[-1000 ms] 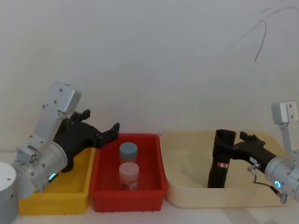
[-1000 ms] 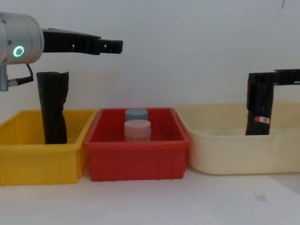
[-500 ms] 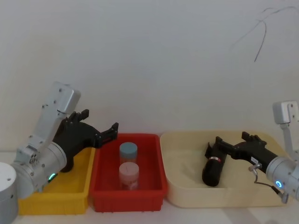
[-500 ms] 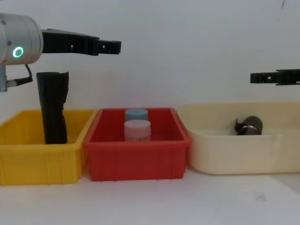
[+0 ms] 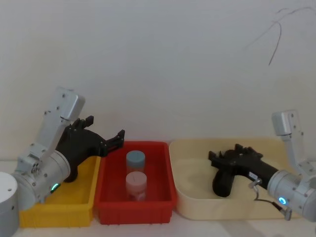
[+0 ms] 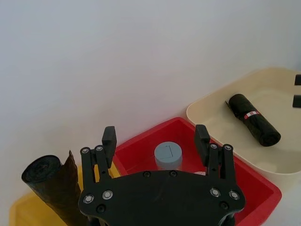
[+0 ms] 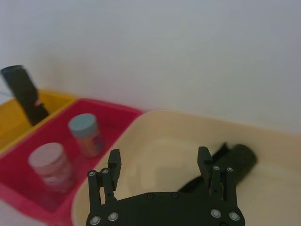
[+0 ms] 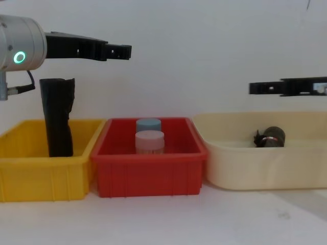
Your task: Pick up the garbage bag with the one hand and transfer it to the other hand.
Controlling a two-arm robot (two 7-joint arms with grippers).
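Garbage bag (image 5: 224, 183) lies on its side on the cream bin's (image 5: 197, 207) floor, well apart from the left wall. Right tool (image 7: 159, 161) hovers just above it, fingers spread, gripping nothing. Left tool (image 6: 155, 136), equally spread and bare, hangs high where yellow bin (image 8: 41, 173) meets red bin (image 8: 148, 176)

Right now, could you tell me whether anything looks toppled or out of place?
Yes: the garbage bag roll lies on its side in the cream bin, below the open right tool, held by nothing. The taller black roll in the yellow bin stands upright.
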